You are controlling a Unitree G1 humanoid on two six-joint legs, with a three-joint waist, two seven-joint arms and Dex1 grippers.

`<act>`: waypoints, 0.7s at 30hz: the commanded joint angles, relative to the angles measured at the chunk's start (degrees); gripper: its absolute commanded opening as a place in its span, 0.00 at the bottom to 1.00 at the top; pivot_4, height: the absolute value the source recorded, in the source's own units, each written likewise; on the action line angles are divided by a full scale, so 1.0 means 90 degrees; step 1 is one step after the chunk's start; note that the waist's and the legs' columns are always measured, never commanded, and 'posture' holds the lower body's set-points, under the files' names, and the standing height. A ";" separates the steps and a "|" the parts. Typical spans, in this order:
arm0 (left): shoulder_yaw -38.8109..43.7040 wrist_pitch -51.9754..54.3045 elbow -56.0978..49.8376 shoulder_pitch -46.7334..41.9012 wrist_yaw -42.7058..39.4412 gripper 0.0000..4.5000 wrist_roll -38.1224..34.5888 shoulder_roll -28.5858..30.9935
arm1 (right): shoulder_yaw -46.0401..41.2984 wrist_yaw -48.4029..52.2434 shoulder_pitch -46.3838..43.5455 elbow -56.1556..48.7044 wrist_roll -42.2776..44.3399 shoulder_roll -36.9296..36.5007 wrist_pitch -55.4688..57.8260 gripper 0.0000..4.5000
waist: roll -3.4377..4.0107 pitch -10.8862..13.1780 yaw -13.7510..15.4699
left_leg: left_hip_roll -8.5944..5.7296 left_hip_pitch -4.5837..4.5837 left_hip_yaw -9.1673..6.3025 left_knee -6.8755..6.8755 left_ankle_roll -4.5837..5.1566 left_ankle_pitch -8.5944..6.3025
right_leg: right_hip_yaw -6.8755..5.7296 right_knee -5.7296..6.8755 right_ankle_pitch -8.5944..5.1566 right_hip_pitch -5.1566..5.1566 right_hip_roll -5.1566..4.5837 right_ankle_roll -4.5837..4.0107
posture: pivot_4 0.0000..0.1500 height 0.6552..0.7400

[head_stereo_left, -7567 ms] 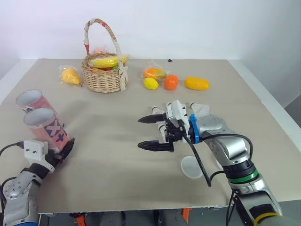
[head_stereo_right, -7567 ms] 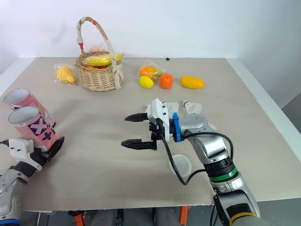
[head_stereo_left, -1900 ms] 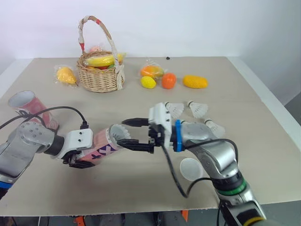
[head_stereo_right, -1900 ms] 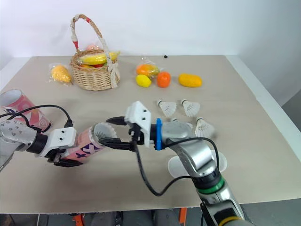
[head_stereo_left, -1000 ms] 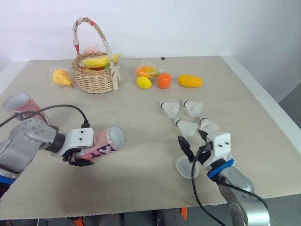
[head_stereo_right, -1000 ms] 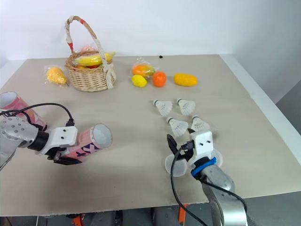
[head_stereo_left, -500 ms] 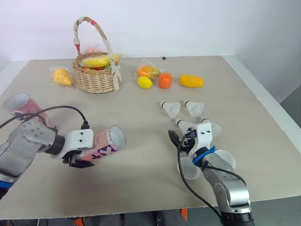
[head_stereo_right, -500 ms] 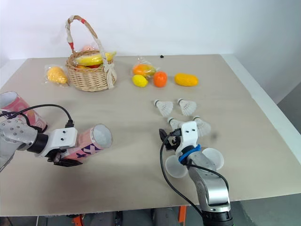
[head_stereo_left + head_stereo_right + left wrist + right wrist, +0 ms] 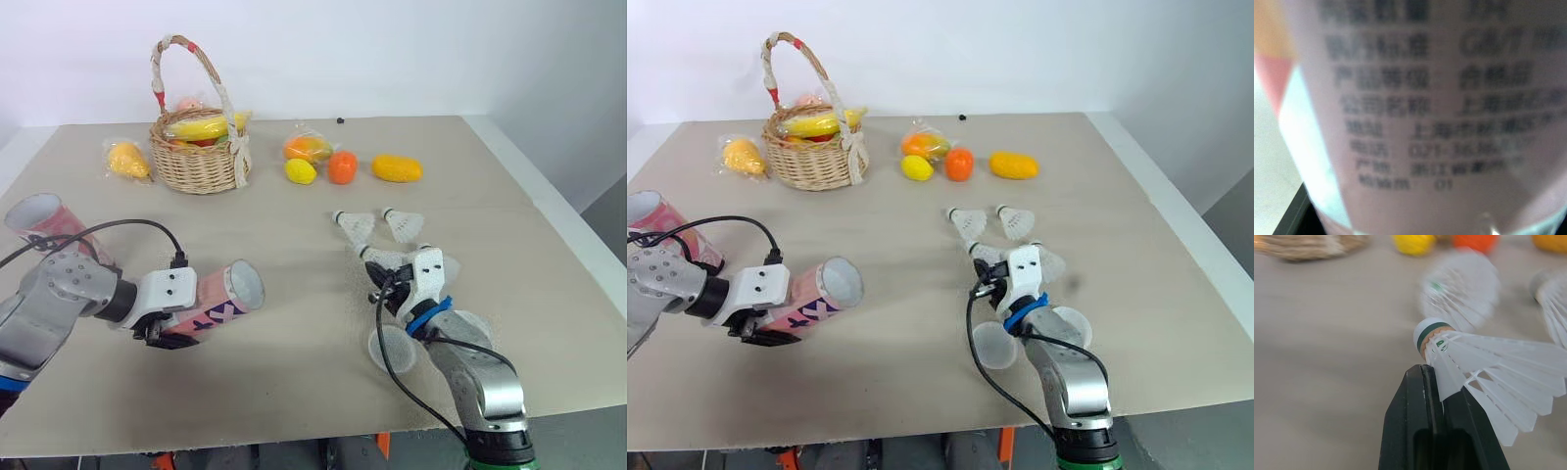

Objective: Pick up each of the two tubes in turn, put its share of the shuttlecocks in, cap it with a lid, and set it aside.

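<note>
the right gripper (image 9: 1436, 372) has its two black fingers pressed together, the tip touching the feather skirt of a shuttlecock (image 9: 1469, 367). a feather is nipped between them. this shuttlecock lies on the table (image 9: 294, 392), to the right of the wicker basket (image 9: 201, 157) and nearer the robot.

judged from here, a pinch on the skirt alone could bend feathers or let it slip on the way to the tube. its long axis lies flat, cork end toward the basket, skirt away from it.

other shuttlecocks (image 9: 355, 225) lie close by, a little nearer the basket. two round lids (image 9: 392, 348) lie farther from the basket.

the left gripper (image 9: 168, 328) clamps the tube (image 9: 220, 299), almost straight toward the robot from the basket. its long axis runs nearly level, open mouth slightly raised and facing the robot's right, toward the shuttlecocks. a second tube (image 9: 44, 220) sits left of the basket.
</note>
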 commanded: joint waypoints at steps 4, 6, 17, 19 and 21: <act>-0.0031 -0.0032 0.0114 -0.0283 -0.0008 0.72 0.0034 -0.0067 | 0.0469 0.2030 -0.1038 -0.1133 0.1517 -0.1039 0.0675 0.01 | 0.0002 0.0004 -0.0010 | 0.0003 0.0002 -0.0001 0.0003 0.0001 0.0000 | 0.0001 0.0000 0.0007 0.0001 0.0005 -0.0002 | 1.00 1.00; -0.0112 -0.0051 0.0183 -0.0392 -0.0018 0.72 0.0074 -0.0126 | 0.1148 0.2704 -0.1777 -0.0822 0.1196 -0.1321 0.0466 0.01 | -0.0001 0.0005 -0.0013 | 0.0006 0.0005 0.0000 0.0006 0.0002 0.0001 | 0.0001 0.0000 0.0012 0.0001 0.0010 -0.0006 | 1.00 1.00; -0.0056 -0.0013 0.0176 -0.0248 0.0077 0.72 0.0077 -0.0166 | 0.2786 0.3559 -0.3305 0.0960 0.0012 -0.0497 -0.0791 0.01 | -0.0007 0.0002 -0.0012 | 0.0009 -0.0004 -0.0001 0.0010 0.0008 0.0001 | -0.0002 0.0000 0.0012 -0.0002 0.0012 -0.0019 | 1.00 1.00; -0.0008 0.0009 0.0134 -0.0190 0.0092 0.72 0.0067 -0.0139 | 0.2632 0.3699 -0.3425 0.0919 0.0298 -0.0397 -0.0571 0.24 | -0.0007 0.0002 -0.0005 | 0.0010 -0.0004 -0.0004 0.0010 0.0008 0.0001 | -0.0005 0.0001 0.0014 -0.0003 0.0013 -0.0023 | 1.00 1.00; 0.0058 0.0030 0.0105 -0.0118 0.0120 0.72 0.0057 -0.0104 | 0.2336 0.3790 -0.3564 0.0864 0.0534 -0.0407 -0.0421 0.45 | -0.0007 0.0002 -0.0001 | 0.0011 -0.0004 -0.0004 0.0010 0.0008 0.0001 | -0.0006 0.0002 0.0014 -0.0002 0.0012 -0.0026 | 1.00 1.00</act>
